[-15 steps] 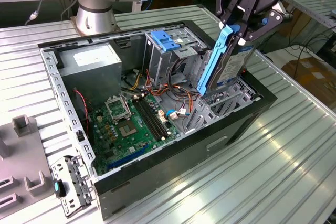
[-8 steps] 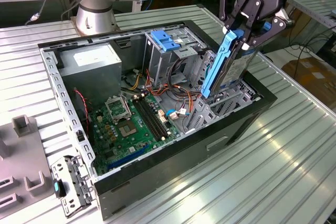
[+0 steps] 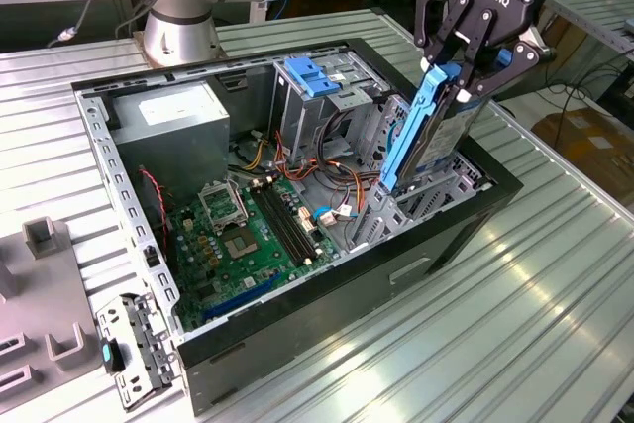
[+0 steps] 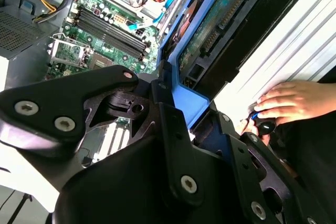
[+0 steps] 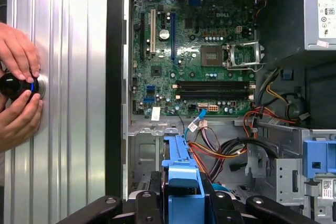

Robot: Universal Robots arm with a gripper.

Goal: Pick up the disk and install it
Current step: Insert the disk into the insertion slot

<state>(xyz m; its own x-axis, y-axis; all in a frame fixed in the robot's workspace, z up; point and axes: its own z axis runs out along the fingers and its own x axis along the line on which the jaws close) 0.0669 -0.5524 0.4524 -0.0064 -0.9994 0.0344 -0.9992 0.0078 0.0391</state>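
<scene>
— Surface?
— Ribbed metal table [image 3: 535, 324]; open computer case [image 3: 327, 296] on it.
— Item one?
— Disk [image 3: 410, 136], blue rails, pinched on edge in the gripper [image 3: 464, 81], hanging tilted beneath it, its lower end inside the case's drive cage.
— Beyond it?
— Green circuit board [image 3: 238, 235], lower and farther from the gripper; grey box [image 3: 173, 116] past that. A person's hands [image 5: 18, 121] on a black knob [image 5: 16, 85], outside the case.

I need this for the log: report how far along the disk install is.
Done: the disk is picked up, clamped in the pincer. In hand: it hangs tilted, its lower end at the metal bay in a corner of the computer case. Left: it is not yet seated; most of it stands above the case rim.
</scene>
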